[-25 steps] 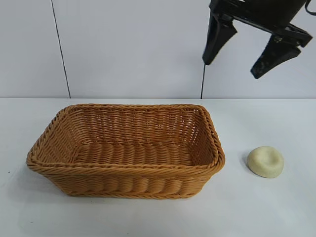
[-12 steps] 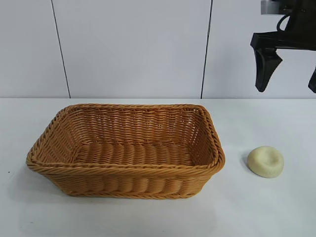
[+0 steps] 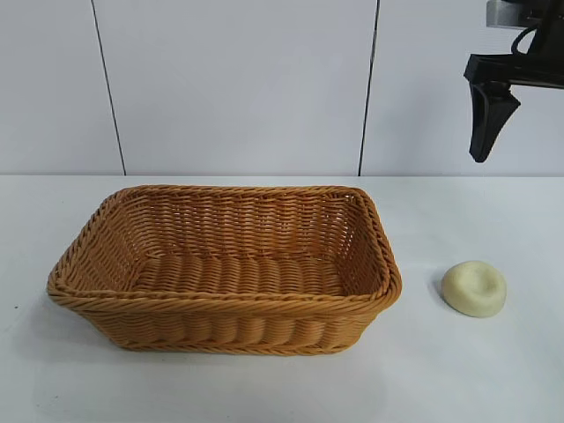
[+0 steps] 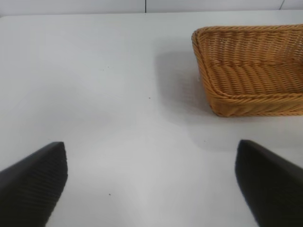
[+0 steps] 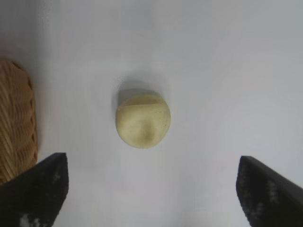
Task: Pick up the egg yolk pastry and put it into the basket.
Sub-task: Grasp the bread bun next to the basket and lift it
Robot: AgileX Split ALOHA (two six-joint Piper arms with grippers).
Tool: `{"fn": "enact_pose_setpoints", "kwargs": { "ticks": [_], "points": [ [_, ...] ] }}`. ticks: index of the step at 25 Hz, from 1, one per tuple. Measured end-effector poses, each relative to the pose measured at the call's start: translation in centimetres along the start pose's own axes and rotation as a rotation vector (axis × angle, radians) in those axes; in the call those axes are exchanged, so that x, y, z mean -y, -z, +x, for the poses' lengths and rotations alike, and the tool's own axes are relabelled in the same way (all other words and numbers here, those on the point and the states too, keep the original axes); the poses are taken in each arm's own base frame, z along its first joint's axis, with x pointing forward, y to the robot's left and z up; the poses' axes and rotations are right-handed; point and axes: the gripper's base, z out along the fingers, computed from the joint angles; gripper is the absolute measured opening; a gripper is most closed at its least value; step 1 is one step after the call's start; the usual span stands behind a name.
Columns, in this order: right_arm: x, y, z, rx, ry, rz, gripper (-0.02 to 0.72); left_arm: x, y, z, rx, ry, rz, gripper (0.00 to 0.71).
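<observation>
Two end effectors show, both with fingers spread wide and holding nothing. The right end effector (image 5: 151, 189) hangs high above the pastry (image 3: 474, 288), looking straight down on it; in the exterior view only one dark finger (image 3: 487, 119) of it shows at the upper right edge. The pastry sits on the white table (image 3: 458, 379), dent up, near the basket (image 3: 225, 304) but apart from its right side. The left end effector (image 4: 151, 184) hovers over bare table, off the basket's left end.
</observation>
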Motion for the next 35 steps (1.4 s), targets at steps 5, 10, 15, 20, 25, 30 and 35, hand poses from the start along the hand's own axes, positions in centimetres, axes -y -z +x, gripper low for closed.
{"fn": "enact_pose_setpoints", "kwargs": {
  "ticks": [5, 10, 15, 20, 25, 30, 35],
  "points": [
    [0.0, 0.0, 0.0, 0.000, 0.000, -0.001, 0.687, 0.0, 0.0, 0.0, 0.000, 0.000, 0.000, 0.692],
    [0.0, 0.0, 0.0, 0.000, 0.002, -0.001, 0.687, 0.0, 0.0, 0.0, 0.000, 0.000, 0.000, 0.692],
    [-0.1, -0.6, -0.1, -0.016, -0.005, -0.011, 0.687, 0.0, 0.0, 0.0, 0.000, 0.000, 0.000, 0.692],
    [-0.3, -4.5, -0.6, -0.108, -0.034, -0.042, 0.686, 0.0, 0.0, 0.0, 0.000, 0.000, 0.000, 0.692],
    [-0.2, -9.3, -0.5, -0.227, -0.051, -0.041, 0.686, 0.0, 0.0, 0.0, 0.000, 0.000, 0.000, 0.692],
    [0.1, -13.0, -0.2, -0.309, -0.060, -0.027, 0.686, 0.0, 0.0, 0.0, 0.000, 0.000, 0.000, 0.692],
    [0.2, -14.3, -0.3, -0.308, -0.070, -0.026, 0.676, 0.0, 0.0, 0.0, 0.000, 0.000, 0.000, 0.692]
  ]
}}
